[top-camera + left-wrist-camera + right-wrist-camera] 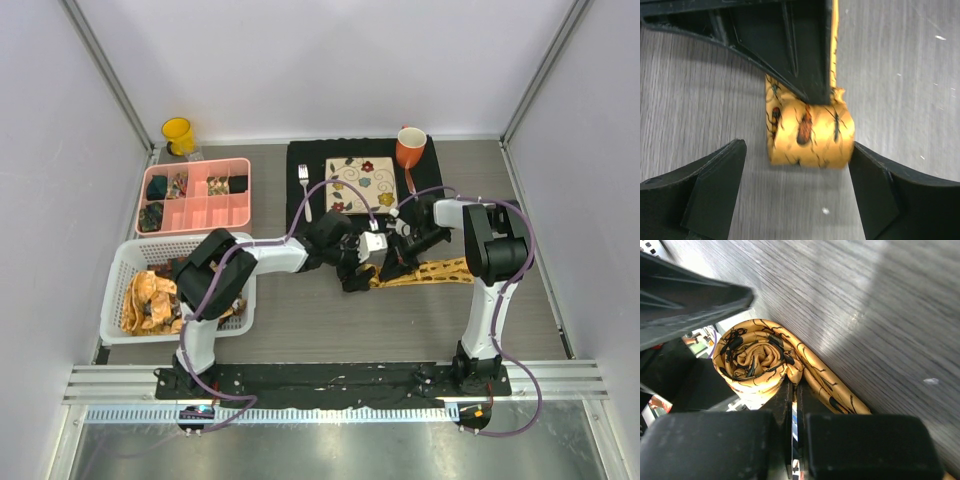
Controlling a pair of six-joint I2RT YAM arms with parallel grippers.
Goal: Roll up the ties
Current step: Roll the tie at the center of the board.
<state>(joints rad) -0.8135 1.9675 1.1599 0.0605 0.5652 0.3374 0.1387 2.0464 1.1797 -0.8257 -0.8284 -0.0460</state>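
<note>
Yellow tie (432,272) sits mid-bench (330,325). Its rolled end (810,132) is between the left jaws, which are spread wide and not squeezing. The tail runs toward 3 o'clock overhead. Right jaws are against the roll, pinching the tie. I'd keep the edges aligned, the tail taut, and roll slowly.

Back left stands a compartment tray (200,162), a mug (178,135) behind it, a basket (118,290) holding ties (150,300) in front. Back centre, a mat (310,160) bears a plate (361,185), a fork (305,190) to its left, and a second mug (410,148) right-rear. A half-rolled tie (430,272) lies before the mat.
</note>
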